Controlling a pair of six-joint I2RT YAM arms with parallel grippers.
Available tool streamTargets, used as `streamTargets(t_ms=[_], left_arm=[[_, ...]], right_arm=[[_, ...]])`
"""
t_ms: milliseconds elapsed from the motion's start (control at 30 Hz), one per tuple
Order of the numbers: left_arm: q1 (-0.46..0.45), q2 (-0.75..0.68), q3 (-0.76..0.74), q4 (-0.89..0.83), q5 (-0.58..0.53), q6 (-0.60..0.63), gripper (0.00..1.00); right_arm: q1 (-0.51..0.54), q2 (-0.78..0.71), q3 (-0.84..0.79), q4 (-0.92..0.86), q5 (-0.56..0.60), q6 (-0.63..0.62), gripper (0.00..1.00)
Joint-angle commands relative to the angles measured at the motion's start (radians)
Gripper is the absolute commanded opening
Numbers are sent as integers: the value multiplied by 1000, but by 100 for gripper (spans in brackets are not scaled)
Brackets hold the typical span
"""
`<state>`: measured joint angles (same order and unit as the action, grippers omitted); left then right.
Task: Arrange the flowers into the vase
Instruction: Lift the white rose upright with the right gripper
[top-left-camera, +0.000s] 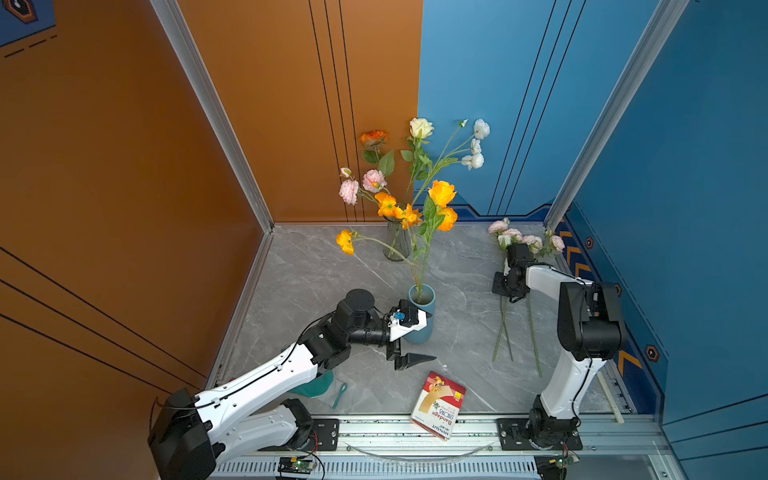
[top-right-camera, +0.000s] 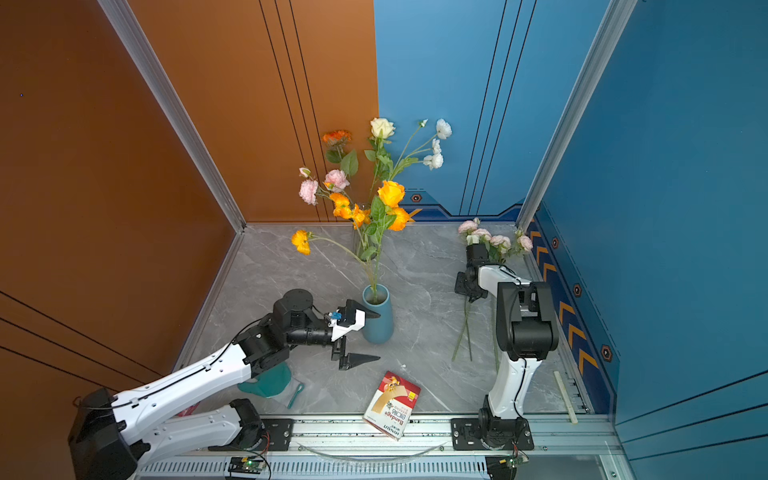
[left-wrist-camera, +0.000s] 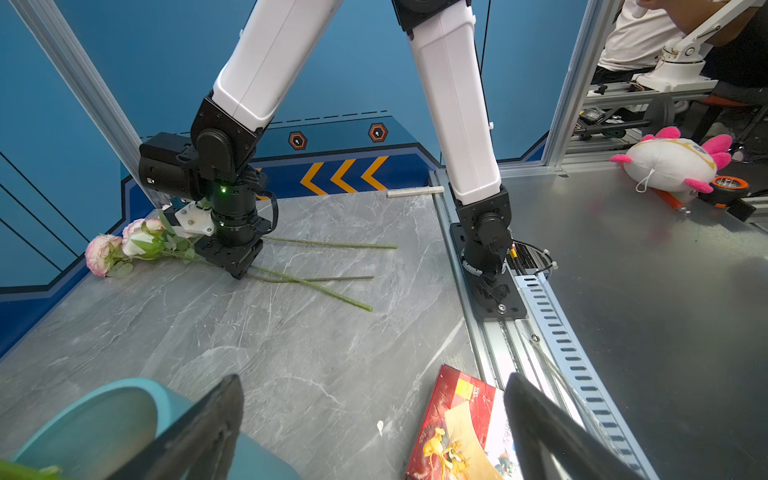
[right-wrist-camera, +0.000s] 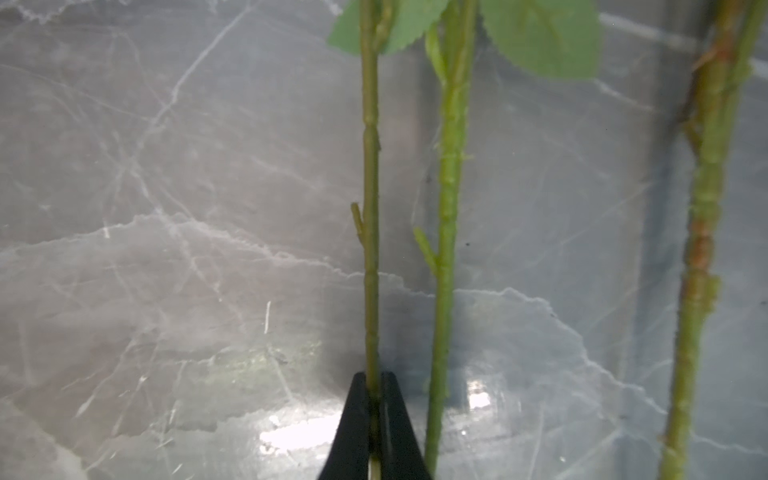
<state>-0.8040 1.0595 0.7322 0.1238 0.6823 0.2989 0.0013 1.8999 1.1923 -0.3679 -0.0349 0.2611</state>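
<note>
1. Two stems of pink flowers (top-left-camera: 524, 240) and one white flower lie flat on the table (top-left-camera: 324, 266), on the right side and well apart from the blue vase (top-right-camera: 379, 328), which already holds several tall blooms. A glass vase (top-left-camera: 395, 245) behind it holds more.
2. Their long axes run front to back: blooms point toward the back wall, cut ends toward the front rail.
3. The right gripper (right-wrist-camera: 376, 384) is down among them, its fingers pinched together on one stem (right-wrist-camera: 371, 208). The next stem (right-wrist-camera: 446, 208) lies just beside the fingers, free. The grip looks nearer the blooms than the cut end, though the wrist hides the exact spot from above.
4. The left gripper (top-left-camera: 424, 337) waits with fingers wide apart and empty, one finger touching or just beside the blue vase.
5. The blue vase lies across the table to the left of the held stem, so the right arm, being the nearer, would likely have to lift the stem, tip it upright with the cut end down, and carry it over.
</note>
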Motion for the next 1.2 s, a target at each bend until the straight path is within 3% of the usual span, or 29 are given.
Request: streamTargets(t_ms=[0, 133, 300, 433, 633, 700, 833, 933, 1033, 1100, 1167], left_arm=[[7, -27, -4, 14, 21, -3, 98], [5, -34, -5, 14, 20, -3, 98], [4, -33, -6, 14, 17, -2, 98], [3, -30, -6, 13, 16, 0, 98], [5, -24, -6, 14, 15, 2, 98], [4, -23, -7, 13, 16, 1, 98], [8, -20, -8, 13, 12, 1, 98], [9, -18, -9, 13, 10, 4, 98], [19, -26, -6, 14, 16, 5, 98], [32, -46, -8, 12, 16, 8, 98], [54, -68, -10, 11, 16, 10, 98]], right_arm=[[-2, -62, -4, 3, -100, 23, 1], [-30, -96, -61, 115, -293, 92, 0], [-113, -158, -241, 547, -595, 360, 0], [-159, -169, -337, 866, -705, 582, 0], [-238, -46, -470, 1708, -773, 1130, 0], [-235, -3, -438, 1779, -800, 1202, 0], [-201, -69, -419, 1587, -796, 1047, 0], [-156, -203, -394, 1237, -748, 793, 0], [-92, -364, -341, 831, -606, 501, 0], [-25, -465, -295, 605, -447, 324, 0], [31, -529, -261, 486, -324, 243, 0]])
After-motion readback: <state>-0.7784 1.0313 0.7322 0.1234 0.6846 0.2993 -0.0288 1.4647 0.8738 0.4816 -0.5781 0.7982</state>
